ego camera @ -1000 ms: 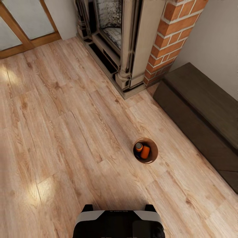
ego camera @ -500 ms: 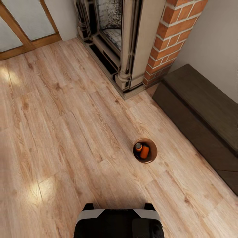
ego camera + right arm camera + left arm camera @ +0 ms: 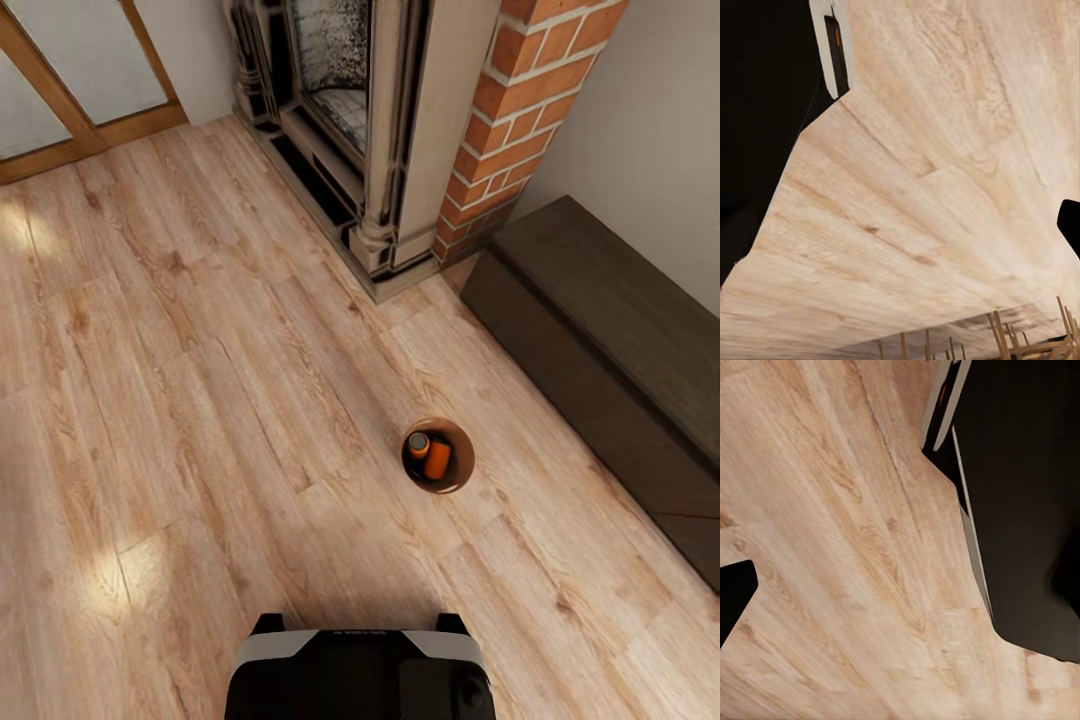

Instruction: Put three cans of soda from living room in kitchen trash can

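The tash can (image 3: 465, 455) stands on the wooden floor ahead and a little right of my base, round, brown inside. Two orange cans of soda lie in it, one (image 3: 418, 442) showing its grey top, the other (image 3: 438, 460) beside it. A dark shape low in the bin is too small to make out. In the left wrist view a dark fingertip (image 3: 733, 592) sits at the picture's edge over bare floor. The right wrist view likewise has a fingertip (image 3: 1071, 225) at the edge. Nothing lies between the fingers of either gripper.
A fireplace (image 3: 400, 130) with a red-brick column (image 3: 520, 110) rises at the back. A long dark bench (image 3: 610, 330) runs along the right wall, close to the bin. A wood-framed glass door (image 3: 60, 110) is at the far left. My black base (image 3: 360, 675) is at the bottom.
The whole head view is nearly unchanged, and the bin looks the same size and as far away as before. The bin and its cans have not shifted on the floor.
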Robot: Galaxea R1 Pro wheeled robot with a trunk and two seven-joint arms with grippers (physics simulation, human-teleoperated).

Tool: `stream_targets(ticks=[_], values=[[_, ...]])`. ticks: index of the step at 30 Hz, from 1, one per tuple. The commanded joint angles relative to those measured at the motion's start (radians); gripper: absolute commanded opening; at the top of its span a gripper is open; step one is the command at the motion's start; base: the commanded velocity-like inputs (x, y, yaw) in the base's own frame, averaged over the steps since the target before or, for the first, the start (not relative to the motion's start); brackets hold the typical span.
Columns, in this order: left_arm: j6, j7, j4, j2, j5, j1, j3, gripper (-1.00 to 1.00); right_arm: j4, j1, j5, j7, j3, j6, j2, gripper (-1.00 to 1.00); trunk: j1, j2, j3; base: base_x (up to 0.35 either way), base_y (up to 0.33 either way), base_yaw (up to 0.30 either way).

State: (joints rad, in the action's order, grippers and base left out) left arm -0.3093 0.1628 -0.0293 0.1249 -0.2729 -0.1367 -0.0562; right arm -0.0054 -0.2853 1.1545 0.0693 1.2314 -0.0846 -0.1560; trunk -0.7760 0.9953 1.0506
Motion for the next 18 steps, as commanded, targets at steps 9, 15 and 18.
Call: stream_targets(ticks=[9,15,18], values=[[0.002,-0.004,-0.001,-0.003,0.002,-0.001,0.003,1.0,-0.008,0.0,0.0,-0.001,0.045,-0.008,0.001,1.0,0.0,0.0,0.0,0.0,0.0,0.0],[0.005,-0.005,0.0,-0.006,0.003,-0.001,0.003,1.0,-0.002,0.0,0.014,0.0,0.056,-0.009,0.002,1.0,0.0,0.0,0.0,0.0,0.0,0.0],[0.005,-0.005,0.0,-0.005,0.003,-0.001,0.003,1.0,0.001,0.0,0.009,0.0,0.057,-0.009,0.008,1.0,0.0,0.0,0.0,0.0,0.0,0.0]])
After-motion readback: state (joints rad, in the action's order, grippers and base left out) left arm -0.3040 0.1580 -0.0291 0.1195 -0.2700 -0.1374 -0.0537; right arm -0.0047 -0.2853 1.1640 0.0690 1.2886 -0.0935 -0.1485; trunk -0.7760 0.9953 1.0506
